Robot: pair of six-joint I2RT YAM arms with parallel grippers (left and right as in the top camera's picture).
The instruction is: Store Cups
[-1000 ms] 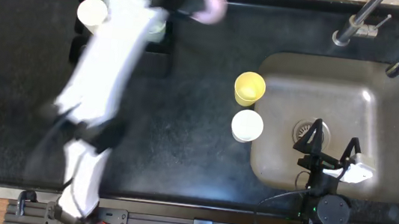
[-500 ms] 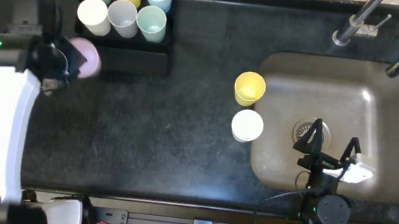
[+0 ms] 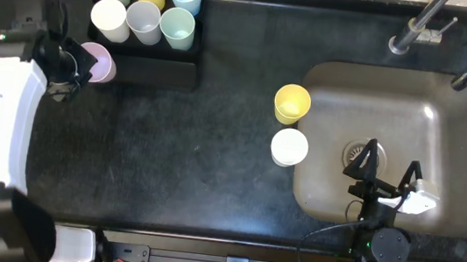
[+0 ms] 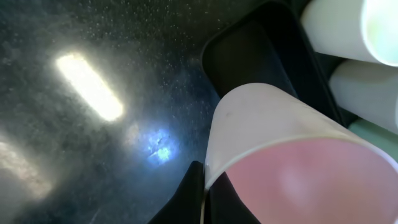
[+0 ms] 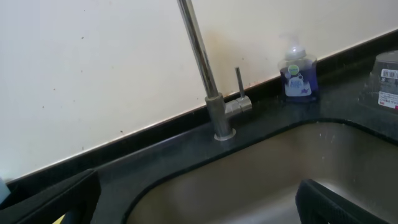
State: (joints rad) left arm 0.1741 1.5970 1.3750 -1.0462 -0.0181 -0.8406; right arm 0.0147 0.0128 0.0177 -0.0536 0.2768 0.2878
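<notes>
**Pink cup at tray's left end, L arm holding**

L gripper [image 3: 76, 65] clamped on rim of pink cup [image 3: 98, 63]. It sits near back-left corner of counter [image 3: 209, 190], just beside left end of black tray [image 3: 165, 75]. Cup is tilted, and in wrist view the base leads toward the tray's empty front row, mouth toward cam. L arm is far nearer. Cup is pale pink, smooth, tapered, empty.

R gripper [image 3: 384, 176] has jaws apart over sink [image 3: 447, 111]. Yellow cup [image 3: 292, 102] and white cup [image 3: 289, 146] stand upright on the counter at the sink's left edge, not yet stored.
</notes>
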